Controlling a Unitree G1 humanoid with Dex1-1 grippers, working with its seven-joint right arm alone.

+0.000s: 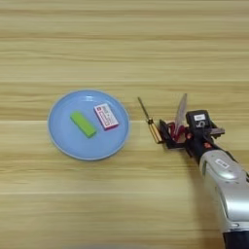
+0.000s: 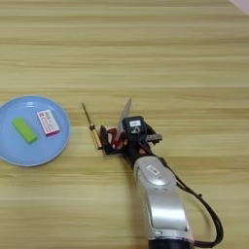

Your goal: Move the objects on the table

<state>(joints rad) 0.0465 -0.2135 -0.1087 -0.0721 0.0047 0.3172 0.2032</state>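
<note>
Reading the red-and-white flat box point(image 1: 106, 116), I see print on its face but cannot make out any words; the white tag on my two-fingered black gripper point(image 1: 171, 134) is just as unreadable. The red-handled scissors point(image 1: 180, 118) have their red loops partly hidden between the gripper's fingers, which are open around them; the grey blades point up the light wooden table point(image 1: 124, 48), leaning slightly right. Just left, the thin yellow-handled screwdriver point(image 1: 150, 124) lies diagonally, tip to the upper left. The box and a small green rectangular block point(image 1: 83, 124) lie side by side on the round light-blue plate point(image 1: 63, 141), both slanted.
</note>
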